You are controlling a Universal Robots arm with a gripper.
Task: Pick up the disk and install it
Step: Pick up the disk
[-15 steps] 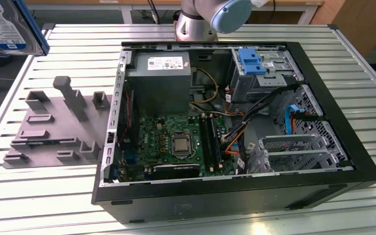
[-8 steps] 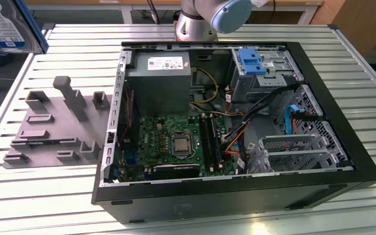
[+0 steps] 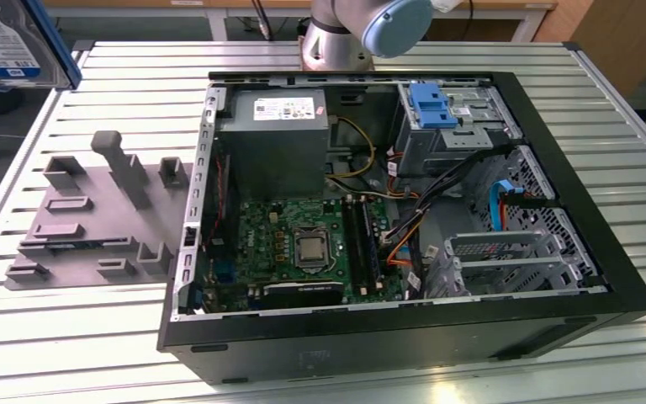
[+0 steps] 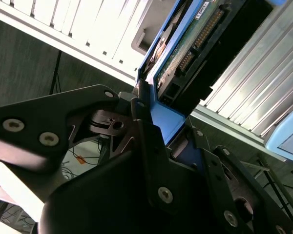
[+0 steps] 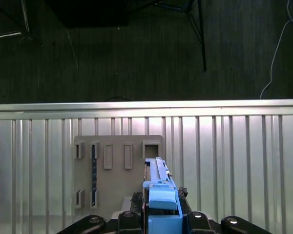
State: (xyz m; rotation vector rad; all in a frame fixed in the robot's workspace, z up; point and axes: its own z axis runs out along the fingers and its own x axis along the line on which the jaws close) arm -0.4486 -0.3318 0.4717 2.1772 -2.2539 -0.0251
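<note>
The disk (image 3: 7, 40), a silver drive with a white-and-blue label in a blue carrier, hangs high at the exterior view's top left, off the table's corner. In the second wrist view my gripper (image 4: 158, 127) is shut on the blue carrier of the disk (image 4: 185, 53), whose green circuit-board side and connector show. In the first wrist view the disk (image 5: 160, 187) stands edge-on between my black fingers (image 5: 136, 201), above the grey holder plate (image 5: 118, 165) on the slatted table.
An open computer case (image 3: 592, 278) lies on the slatted metal table (image 3: 98, 337), with a motherboard, a grey power-supply box (image 3: 272, 126) and a drive cage with a blue bracket (image 3: 436, 105). The grey holder plate (image 3: 98, 219) lies beside the case. The arm's base (image 3: 352, 34) stands behind.
</note>
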